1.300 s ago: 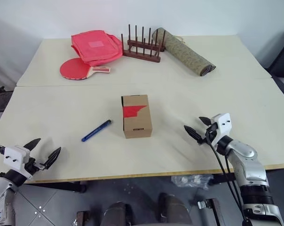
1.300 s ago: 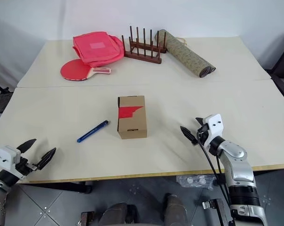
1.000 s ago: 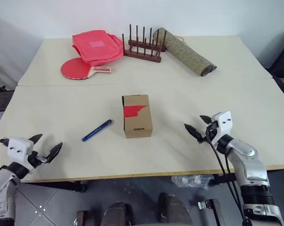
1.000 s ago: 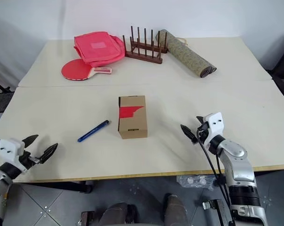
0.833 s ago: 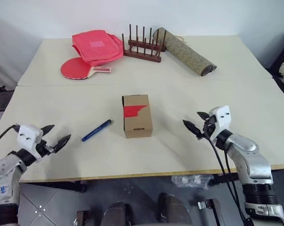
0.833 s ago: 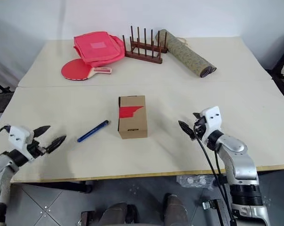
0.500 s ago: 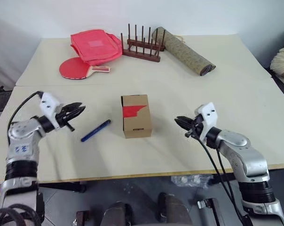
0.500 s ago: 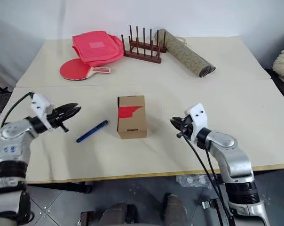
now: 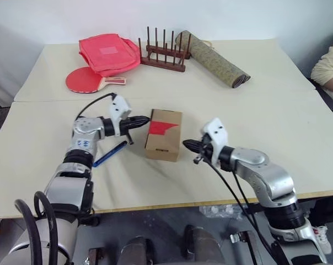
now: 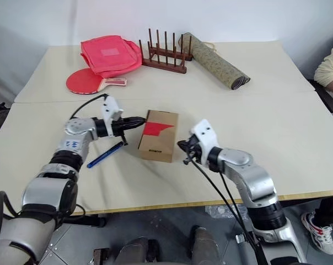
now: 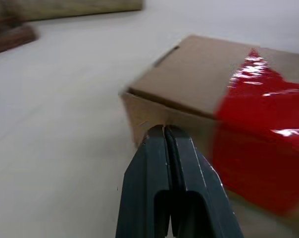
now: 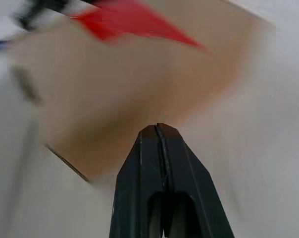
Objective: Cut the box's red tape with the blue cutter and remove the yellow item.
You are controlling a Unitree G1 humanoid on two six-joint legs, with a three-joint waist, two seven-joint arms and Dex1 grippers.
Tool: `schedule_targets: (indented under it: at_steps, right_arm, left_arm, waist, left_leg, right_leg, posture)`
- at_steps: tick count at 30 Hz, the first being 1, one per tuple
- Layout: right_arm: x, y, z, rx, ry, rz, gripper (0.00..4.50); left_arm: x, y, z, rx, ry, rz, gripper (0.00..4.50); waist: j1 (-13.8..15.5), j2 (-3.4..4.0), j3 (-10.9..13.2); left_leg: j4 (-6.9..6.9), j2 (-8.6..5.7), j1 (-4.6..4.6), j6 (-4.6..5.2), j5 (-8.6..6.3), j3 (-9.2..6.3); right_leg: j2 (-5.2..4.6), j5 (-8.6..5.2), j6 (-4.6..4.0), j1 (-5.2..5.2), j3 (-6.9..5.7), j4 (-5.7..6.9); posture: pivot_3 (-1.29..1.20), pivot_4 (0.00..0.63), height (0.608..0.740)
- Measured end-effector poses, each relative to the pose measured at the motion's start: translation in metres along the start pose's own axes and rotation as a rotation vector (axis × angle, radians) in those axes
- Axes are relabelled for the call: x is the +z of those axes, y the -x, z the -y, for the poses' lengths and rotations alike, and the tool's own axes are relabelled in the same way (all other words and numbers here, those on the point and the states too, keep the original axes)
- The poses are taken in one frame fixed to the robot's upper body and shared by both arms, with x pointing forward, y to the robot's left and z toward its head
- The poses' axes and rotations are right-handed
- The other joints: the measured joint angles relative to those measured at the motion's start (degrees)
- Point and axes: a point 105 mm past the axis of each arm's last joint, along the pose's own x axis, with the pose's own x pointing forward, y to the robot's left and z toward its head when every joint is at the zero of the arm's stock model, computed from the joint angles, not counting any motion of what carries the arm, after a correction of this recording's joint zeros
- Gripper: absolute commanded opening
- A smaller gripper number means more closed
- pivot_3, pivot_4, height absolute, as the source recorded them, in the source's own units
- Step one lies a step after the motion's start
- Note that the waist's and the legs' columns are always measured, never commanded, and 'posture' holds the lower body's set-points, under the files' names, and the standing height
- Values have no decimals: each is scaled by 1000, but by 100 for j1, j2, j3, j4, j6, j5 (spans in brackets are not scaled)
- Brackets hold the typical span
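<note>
The brown cardboard box (image 9: 165,141) lies mid-table, its red tape (image 9: 160,128) running over the top and down one side. Left of it the blue cutter (image 9: 109,154) rests flat on the table. My left gripper (image 9: 144,118) is shut and empty, its tip at the box's far left corner, above the cutter. My right gripper (image 9: 187,146) is also shut and empty, pointing at the box's right side, close to it. The left wrist view has the fingertips (image 11: 164,131) against the box wall (image 11: 199,84). The yellow item is hidden.
At the back of the table lie a red bag (image 9: 108,51), a red paddle (image 9: 86,81), a wooden peg rack (image 9: 162,55) and a rolled mat (image 9: 213,58). A person's sleeve (image 9: 329,66) shows at the right edge.
Both grippers went from open to shut. The left swung in from the front-left table edge to the box's left corner; the right moved left to its right side. The box looks slightly turned.
</note>
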Motion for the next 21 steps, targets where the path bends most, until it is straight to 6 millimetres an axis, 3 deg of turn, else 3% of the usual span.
schedule_targets:
  at_steps: [5, 8, 10, 12, 17, 19, 21]
  right_arm:
    - [8, -6, -36, 132, 2, -38, 0]
    - [35, -13, -62, 222, 13, 23, 0]
    - [50, -10, -68, 236, 55, 53, 0]
    - [49, 0, -61, 204, 78, 26, 0]
    - [56, 37, -33, 110, 124, -14, 0]
    - [65, 44, -22, 70, 148, 5, 0]
    - [69, 44, -7, 28, 157, 15, 0]
  left_arm:
    - [10, -24, 6, -23, -21, 15, 52]
    - [17, -49, 16, -33, -20, 38, 52]
    - [18, -56, 20, -40, -32, 32, 52]
    - [15, -46, 12, -10, -44, 8, 52]
    - [12, 9, -25, 91, -81, -72, 52]
    - [13, 27, -34, 114, -78, -89, 52]
    - [17, 32, -34, 89, -74, -88, 52]
  waist:
    - [38, -1, 1]
    - [57, -4, 2]
    - [46, -6, 2]
    - [40, -9, 4]
    - [19, -14, 7]
    - [33, -14, 7]
    - [55, -14, 7]
  left_leg:
    - [1, 0, -3, 1, 0, -16]
    - [20, -1, -18, 1, -1, -44]
    - [32, -1, -24, 3, -2, -57]
    - [35, -1, -28, 7, -4, -67]
    - [35, 7, -29, 5, -5, -67]
    - [39, 6, -28, 6, -5, -66]
    - [46, 3, -29, 9, -7, -66]
  right_leg:
    - [-1, 0, 0, 0, 1, -2]
    - [-1, 0, 0, 0, -3, 0]
    - [-1, 1, 1, 1, -2, 0]
    - [-1, 1, 1, -1, 1, -2]
    - [1, 1, -1, -13, 2, 10]
    - [1, 1, -1, -10, 2, 9]
    - [-1, 1, 0, -3, 4, 10]
  posture:
    - [0, 150, 740]
    - [0, 150, 740]
    - [0, 150, 740]
    - [0, 150, 740]
    - [0, 150, 740]
    - [0, 150, 740]
    - [0, 150, 740]
